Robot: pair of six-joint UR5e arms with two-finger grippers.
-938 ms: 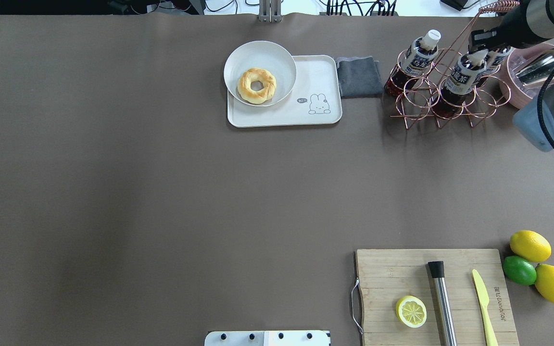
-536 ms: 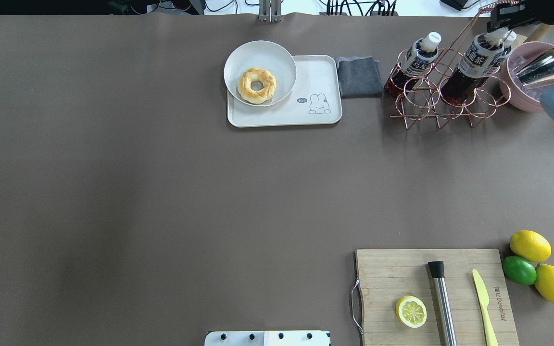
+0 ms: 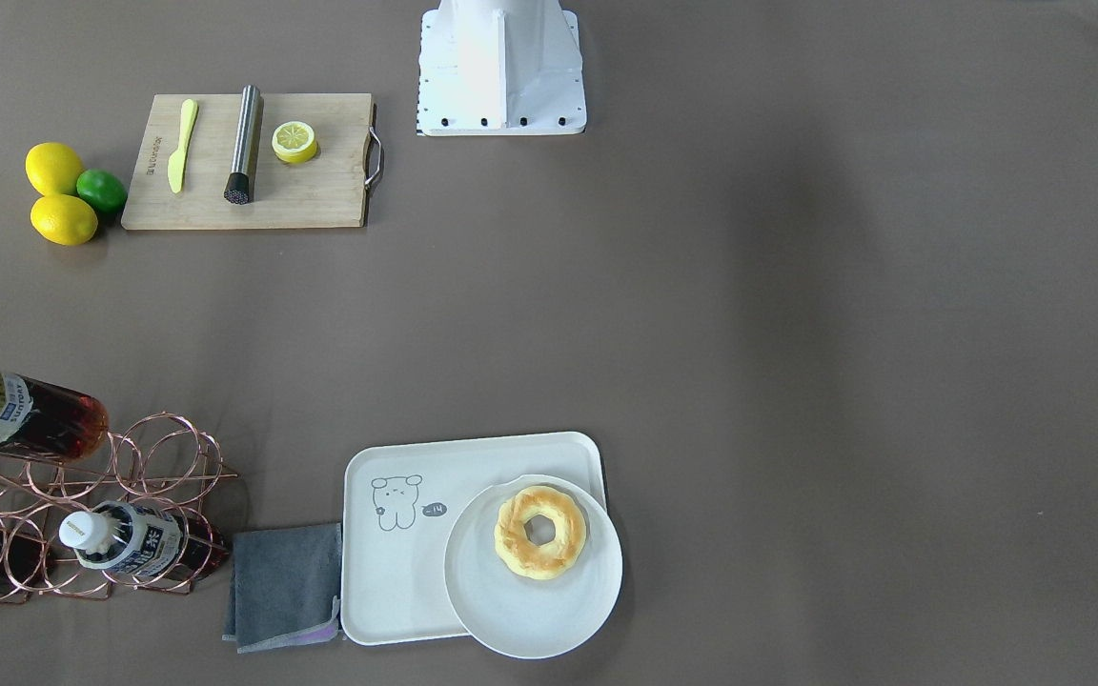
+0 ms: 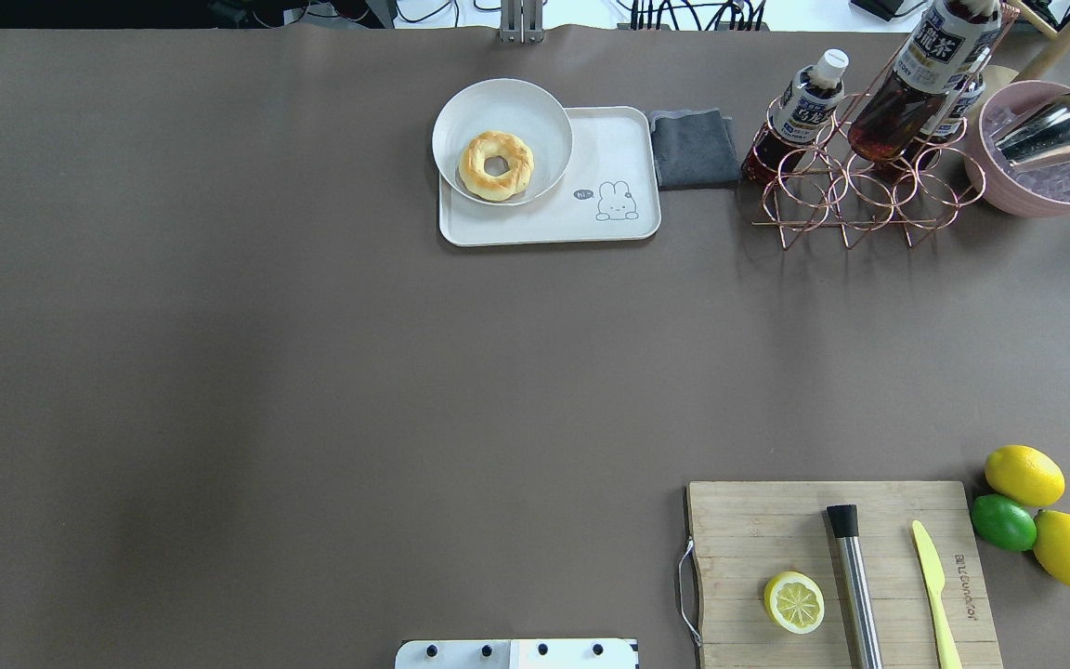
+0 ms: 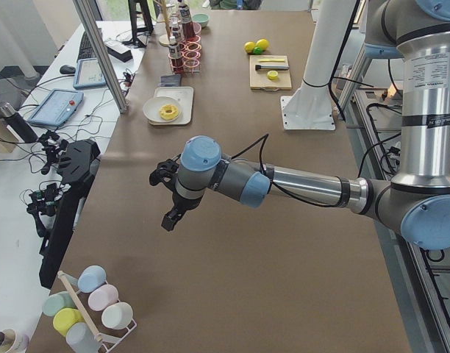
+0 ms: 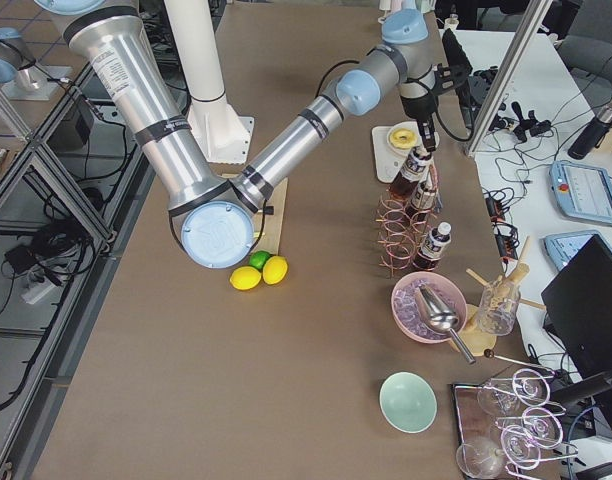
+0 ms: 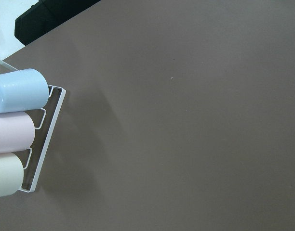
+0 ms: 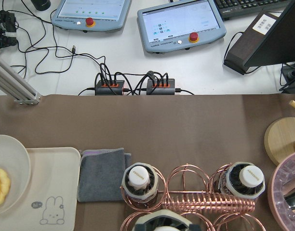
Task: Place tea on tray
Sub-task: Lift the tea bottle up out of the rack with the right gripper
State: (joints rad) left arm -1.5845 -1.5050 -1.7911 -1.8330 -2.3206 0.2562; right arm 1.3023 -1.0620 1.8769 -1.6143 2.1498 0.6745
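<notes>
The tea (image 4: 916, 84) hangs tilted above the copper wire rack (image 4: 855, 200), its cap cut off by the top edge of the overhead view. It also shows at the left edge of the front view (image 3: 25, 416) and at the bottom of the right wrist view (image 8: 162, 222). In the exterior right view my right gripper (image 6: 426, 140) sits at the tea's (image 6: 408, 172) top, closed on the cap. The white tray (image 4: 609, 139) lies left of the rack. My left gripper (image 5: 170, 219) hovers over bare table far away, empty, whether open or closed unclear.
A round plate (image 4: 470, 111) with a doughnut (image 4: 496, 164) overlaps the tray's left part. A grey cloth (image 4: 693, 149) lies between tray and rack. Two more bottles (image 8: 139, 180) (image 8: 245, 179) stand in the rack. A pink bowl (image 4: 1009, 200) sits right of it.
The tea has risen out of the rack and shifted toward the far edge. The right arm has left the overhead view.
</notes>
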